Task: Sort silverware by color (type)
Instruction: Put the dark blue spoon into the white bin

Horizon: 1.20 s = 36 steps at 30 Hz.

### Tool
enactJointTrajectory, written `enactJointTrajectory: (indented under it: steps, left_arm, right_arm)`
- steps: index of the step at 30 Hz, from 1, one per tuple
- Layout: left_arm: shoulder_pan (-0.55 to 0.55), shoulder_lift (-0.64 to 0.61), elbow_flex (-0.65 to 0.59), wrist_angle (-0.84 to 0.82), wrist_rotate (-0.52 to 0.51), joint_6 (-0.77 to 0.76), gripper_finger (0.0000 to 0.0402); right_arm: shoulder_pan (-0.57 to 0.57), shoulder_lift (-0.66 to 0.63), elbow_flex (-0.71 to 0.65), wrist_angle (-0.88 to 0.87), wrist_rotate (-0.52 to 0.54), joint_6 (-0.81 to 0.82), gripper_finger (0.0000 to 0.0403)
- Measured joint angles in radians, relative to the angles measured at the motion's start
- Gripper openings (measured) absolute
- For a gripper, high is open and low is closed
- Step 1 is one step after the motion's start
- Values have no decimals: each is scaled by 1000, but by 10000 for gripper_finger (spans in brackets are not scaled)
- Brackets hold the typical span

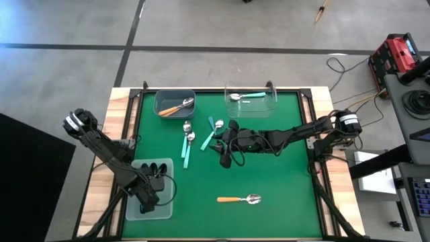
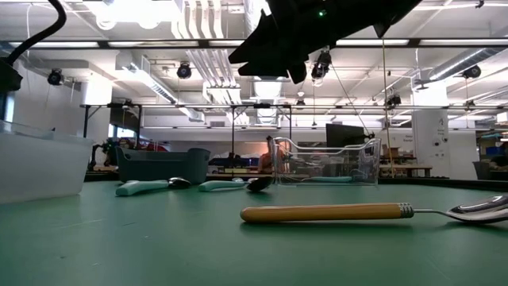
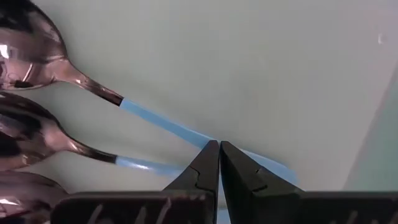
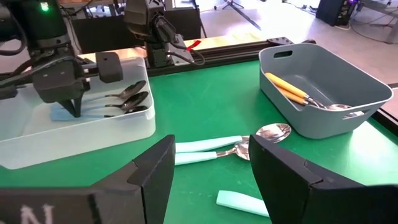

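Observation:
Three dark spoons with light-blue handles [image 3: 161, 121] lie in the white tray [image 1: 138, 202] at the near left. My left gripper [image 3: 219, 148] points down into this tray, shut, its tips at one handle. My right gripper [image 4: 211, 180] hangs open above the table's middle [image 1: 225, 146] with nothing between its fingers. Several teal-handled spoons [image 1: 187, 144] lie flat on the green mat beside it. An orange-handled spoon [image 1: 238, 199] lies near the front edge. Orange spoons rest in the grey bin [image 1: 175, 102], and a teal spoon lies in the clear container [image 1: 250, 99]. My left gripper's shut fingertips [image 3: 208, 155] come from above, pointing down, at a light-blue handle [image 3: 186, 132] partway along its length, and the spoon lies flat on the tray floor. The fingers hide the spot, so I cannot tell whether they touch it.
The grey bin and the clear container stand along the far edge, and the white tray stands at the near left corner. Free green mat lies between the teal spoons and the orange spoon [image 2: 333, 212] at the front. Black frame rails border the table.

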<state>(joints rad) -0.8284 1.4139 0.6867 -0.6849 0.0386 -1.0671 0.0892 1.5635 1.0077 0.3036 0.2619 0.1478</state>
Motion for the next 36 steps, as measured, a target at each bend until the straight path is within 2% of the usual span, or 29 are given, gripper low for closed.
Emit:
enactJointTrajectory:
  steps: [9, 17, 27, 31, 33, 36]
  left_arm:
    - [0, -3, 39, 10, -51, 32, 0]
    - [-2, -3, 43, -135, -75, 21, 0]
    - [-2, -3, 11, 5, -90, 19, 0]
    - [-1, -2, 15, 27, -178, 32, 0]
    - [3, -3, 28, 19, -183, 50, 0]
    - [2, -3, 56, -78, -144, 52, 0]
  right_arm:
    - [4, 0, 0, 0, 0, 2, 196]
    - [5, 0, 0, -1, 0, 2, 196]
    - [4, 11, 0, 1, 0, 2, 196]
    - [5, 11, 0, 3, 0, 2, 196]
    - [5, 11, 0, 2, 0, 2, 196]
    - [4, 11, 0, 3, 0, 2, 196]
